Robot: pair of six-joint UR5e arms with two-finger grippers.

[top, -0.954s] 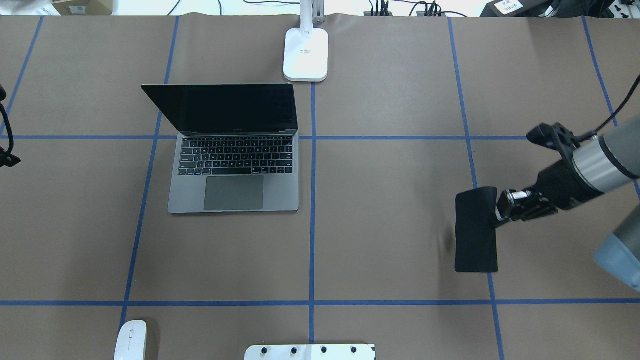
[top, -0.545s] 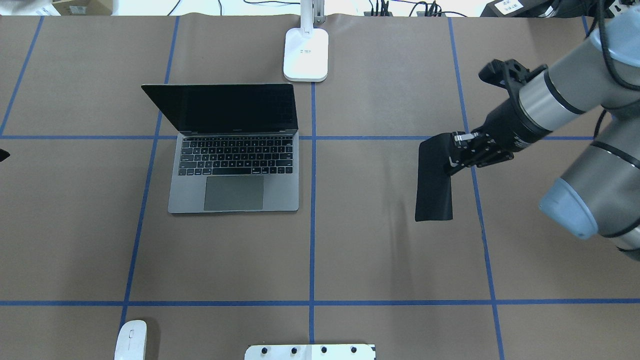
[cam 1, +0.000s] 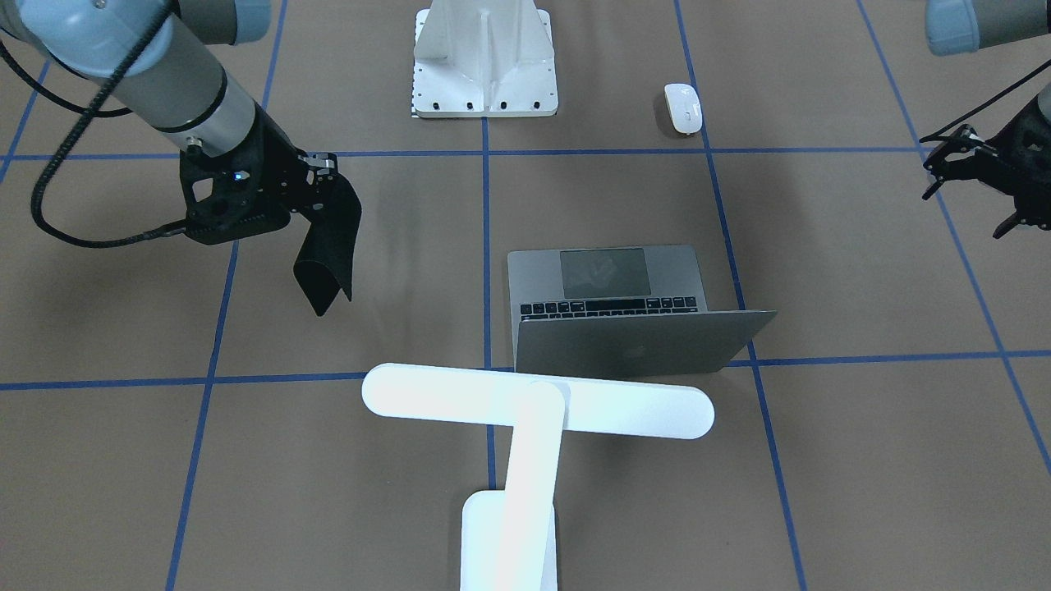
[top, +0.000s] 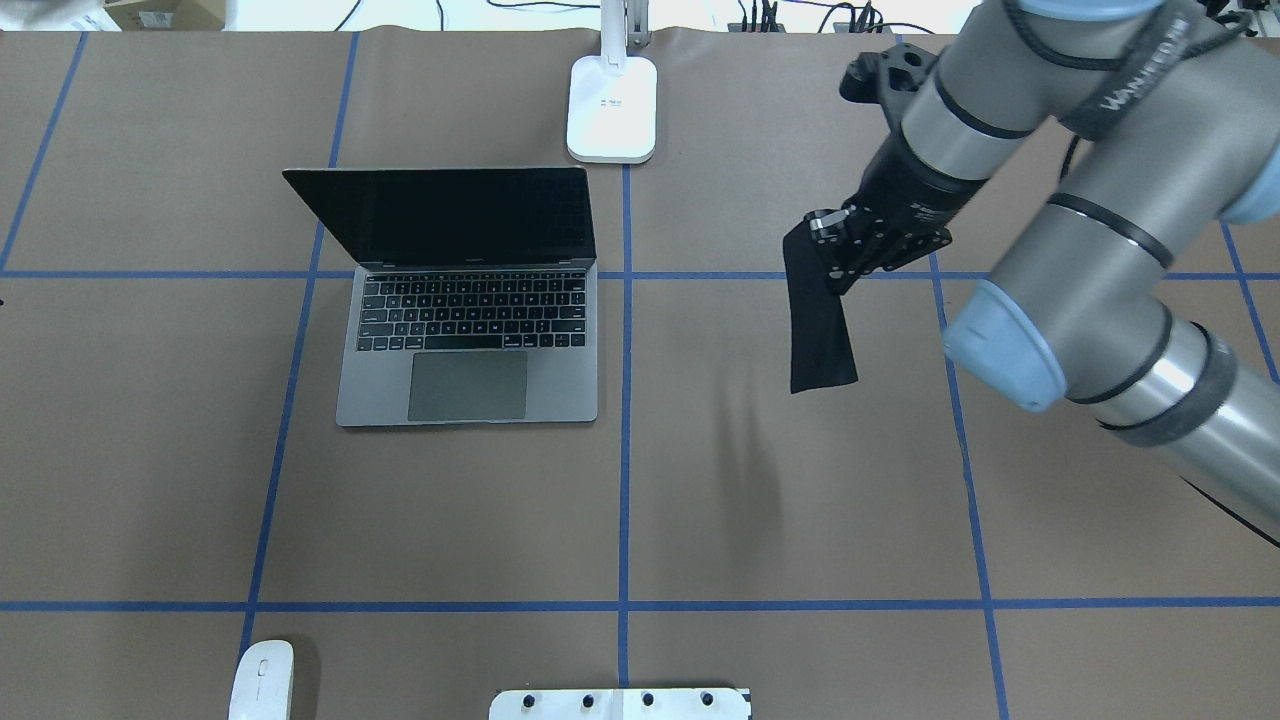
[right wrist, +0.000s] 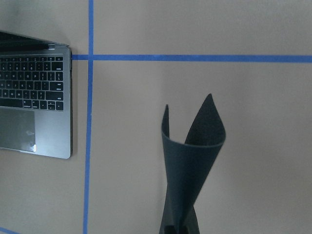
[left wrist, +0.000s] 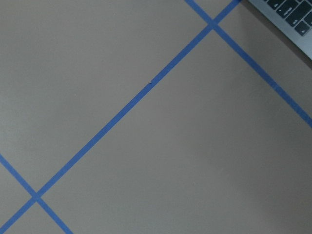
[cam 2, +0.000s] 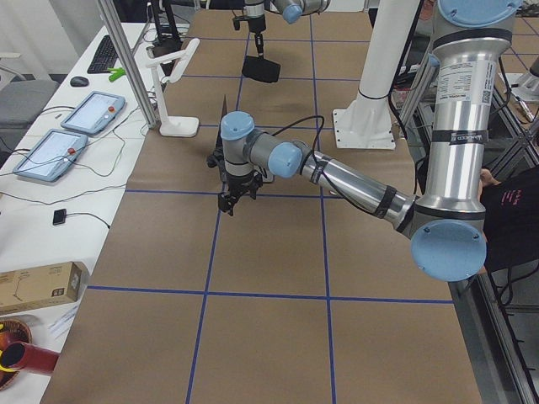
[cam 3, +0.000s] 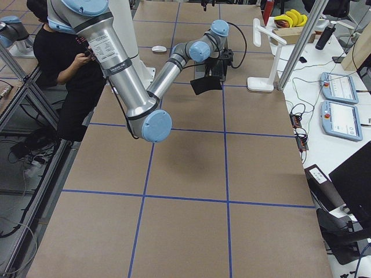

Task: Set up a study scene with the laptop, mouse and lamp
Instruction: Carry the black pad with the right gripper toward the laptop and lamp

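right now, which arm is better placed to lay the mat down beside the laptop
Right. The right gripper holds the mat, which hangs above the table, right of the laptop. The left gripper is open and empty, far off on the laptop's other side.

1. Faint apple logo on the lid of the laptop [cam 1: 632,348].
2. White capitals on a strap [top: 1140,73] around the right arm [top: 1090,250], beginning "WAN"; rest unclear.
3. Small dark print on the lamp [top: 611,112] base, too small to read.
4. Vertical lettering on the left arm [cam 2: 459,114], illegible.
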